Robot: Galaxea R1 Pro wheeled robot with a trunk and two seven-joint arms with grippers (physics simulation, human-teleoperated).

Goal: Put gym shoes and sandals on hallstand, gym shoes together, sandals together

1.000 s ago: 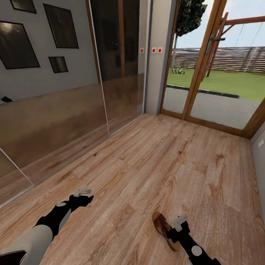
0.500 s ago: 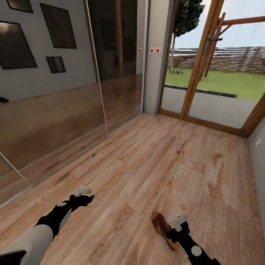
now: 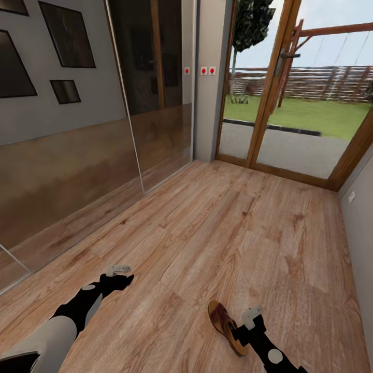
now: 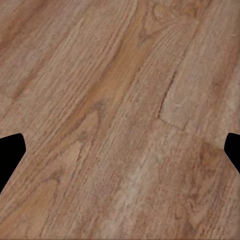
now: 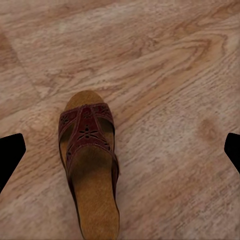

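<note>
Right gripper (image 3: 242, 331) sits low at the near edge of the head view, right at the heel end of one sandal (image 3: 226, 327) – it is open above the sandal, not gripping it. In the right wrist view the sandal (image 5: 90, 165) shows top-up: tan insole, dark red-brown cut-out strap over the front, toe pointing away from the camera, the two black fingertips (image 5: 11, 155) wide apart at the picture edges. The sandal rests on the corridor floor (image 3: 243, 228).

Left gripper (image 3: 120, 280) hovers over bare planks at the near left, well apart from the sandal. In the left wrist view its fingertips (image 4: 10, 152) stand wide apart with nothing between them but wood grain (image 4: 120, 120) – open, empty.

Further out, light brown planks run to a mirrored sliding-door wardrobe (image 3: 77, 129) along the left, reflecting dark picture frames. At the far end, a grey wall section with red-dot switches (image 3: 207, 69), then a wood-framed glass door (image 3: 290, 103) with lawn and fence beyond.
</note>
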